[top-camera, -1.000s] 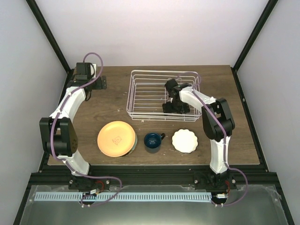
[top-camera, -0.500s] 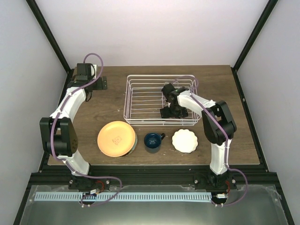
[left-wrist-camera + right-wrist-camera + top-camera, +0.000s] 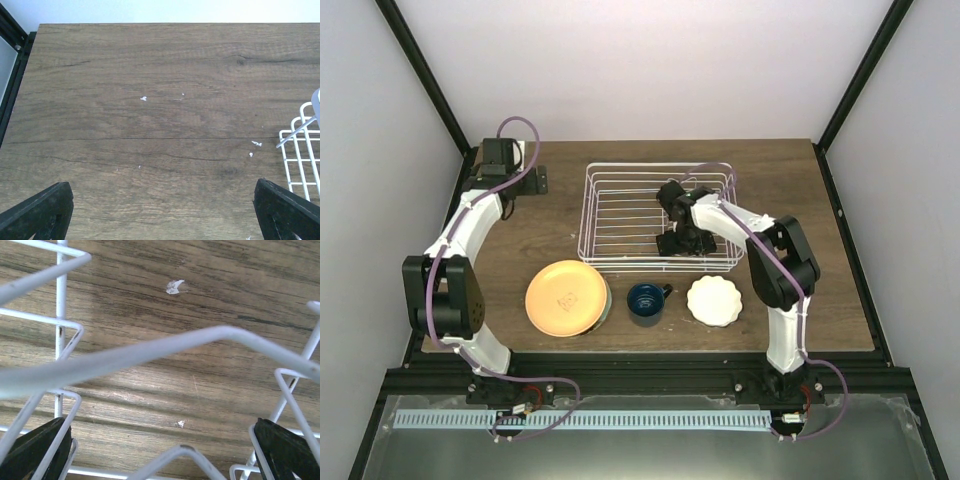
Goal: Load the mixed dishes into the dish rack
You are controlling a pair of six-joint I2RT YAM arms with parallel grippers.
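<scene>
Top external view puts my right claw (image 3: 682, 240) down inside the dish rack (image 3: 620, 215), toward its 4 o'clock corner, spread wide and pinching nothing. On the right wrist view the rack's white wires cross just ahead of my fingers (image 3: 37, 445). My left claw (image 3: 162, 212) hangs spread and empty over bare wood at the 10 o'clock corner, with the rack's end at its 3 o'clock.

Nothing is loaded yet. The orange-yellow plate (image 3: 566, 297), dark blue mug (image 3: 645, 300) and white scalloped dish (image 3: 713, 300) lie in a row at 6 o'clock of the rack. A pale rim under the plate's 3 o'clock edge is likely the mint-green plate (image 3: 609, 303).

I judge I should rise straight up so no finger snags a wire, then go for the scalloped dish, nearest my right arm.

The surface (image 3: 520, 250) is dark grained wood with a few white flecks (image 3: 143, 98). Plain white walls (image 3: 650, 70) and black frame posts (image 3: 425, 75) close it in.
</scene>
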